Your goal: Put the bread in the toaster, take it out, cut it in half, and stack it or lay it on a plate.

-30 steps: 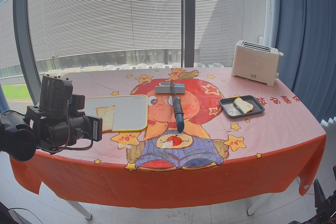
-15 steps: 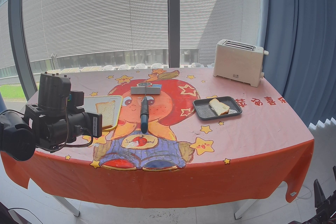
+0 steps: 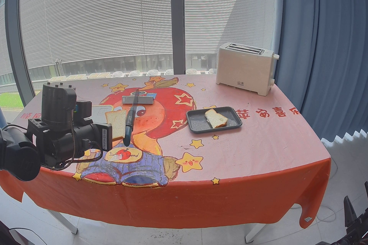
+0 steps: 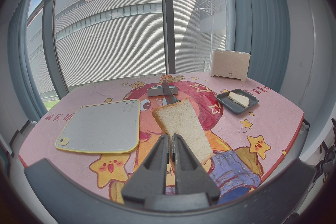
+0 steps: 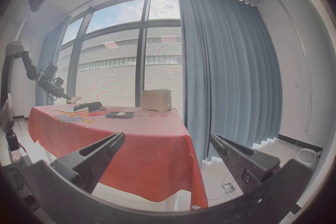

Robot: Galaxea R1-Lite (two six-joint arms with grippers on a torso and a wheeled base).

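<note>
My left gripper (image 4: 171, 140) is shut on the lower edge of a white bread slice (image 4: 183, 126), held upright above the table's front left part. In the head view the slice (image 3: 117, 123) sticks out past that gripper (image 3: 109, 137). The cream toaster (image 3: 245, 67) stands at the far right corner, its slots up. A dark tray (image 3: 195, 124) in the middle holds a half piece of bread (image 3: 215, 118). A blue-handled knife (image 3: 129, 119) leans on its grey holder (image 3: 137, 99). My right gripper (image 5: 166, 144) hangs open, low and off the table's right side.
A grey cutting board with a yellow rim (image 4: 101, 125) lies bare at the left of the table. The table wears a red cartoon cloth (image 3: 230, 150). A window runs behind it and a blue curtain (image 3: 326, 27) hangs at the right.
The whole head picture has shifted left, so the camera has moved; the toaster and tray sit nearer the middle now. The left gripper keeps its hold on the slice.
</note>
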